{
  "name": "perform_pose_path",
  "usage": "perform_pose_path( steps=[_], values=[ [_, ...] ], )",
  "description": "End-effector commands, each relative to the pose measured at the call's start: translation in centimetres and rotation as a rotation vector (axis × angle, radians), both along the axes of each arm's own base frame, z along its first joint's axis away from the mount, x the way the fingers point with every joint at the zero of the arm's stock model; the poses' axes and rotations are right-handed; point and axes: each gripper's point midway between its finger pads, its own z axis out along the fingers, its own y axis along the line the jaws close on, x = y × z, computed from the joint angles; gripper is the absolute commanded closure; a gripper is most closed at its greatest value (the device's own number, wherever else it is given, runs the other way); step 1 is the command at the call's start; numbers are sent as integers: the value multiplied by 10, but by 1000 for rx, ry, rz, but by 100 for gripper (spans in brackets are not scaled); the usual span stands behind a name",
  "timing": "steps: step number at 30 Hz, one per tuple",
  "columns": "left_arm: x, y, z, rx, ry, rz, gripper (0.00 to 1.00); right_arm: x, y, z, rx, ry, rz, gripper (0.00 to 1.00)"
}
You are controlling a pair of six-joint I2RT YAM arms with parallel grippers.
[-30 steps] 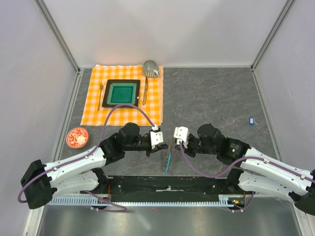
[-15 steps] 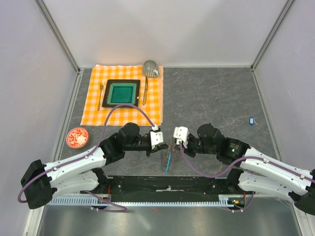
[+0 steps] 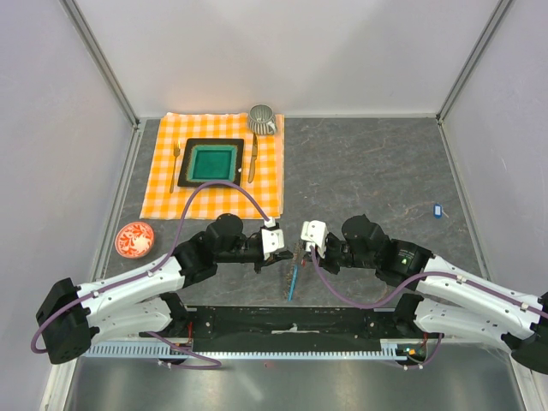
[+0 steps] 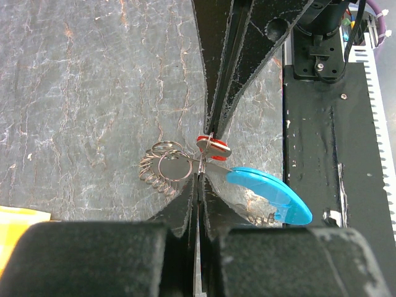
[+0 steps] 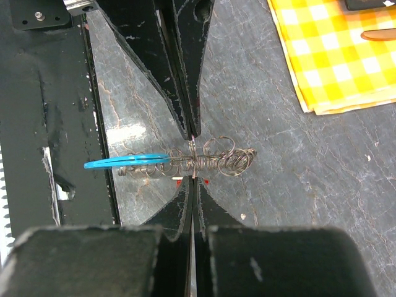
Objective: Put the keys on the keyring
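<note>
Nothing has visibly moved in the last second. The keyring (image 4: 164,167), a dark wire coil with a light-blue strip (image 4: 269,197), is held between the two arms over the grey table (image 3: 368,171). The left gripper (image 4: 199,182) is clamped on its metal. The right gripper (image 4: 214,137), facing it tip to tip, pinches the red-tagged key (image 4: 213,146) just beside the coil. The blue-tagged key (image 3: 437,208) lies well apart, near the table's right edge. An orange checked cloth (image 3: 163,171) lies far left.
</note>
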Motion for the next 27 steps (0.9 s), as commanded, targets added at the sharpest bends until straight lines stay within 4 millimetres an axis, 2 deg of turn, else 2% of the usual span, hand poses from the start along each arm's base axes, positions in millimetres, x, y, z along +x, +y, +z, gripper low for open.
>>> perform_pose_path(
  steps=[1, 27],
  values=[
    [-1, -9, 24, -61, -49, -37, 98, 2, 9, 17, 54, -30, 14, 100],
    [-4, -10, 25, -66, -45, -58, 98, 1, 11, 18, 65, -25, 20, 100]
  ],
)
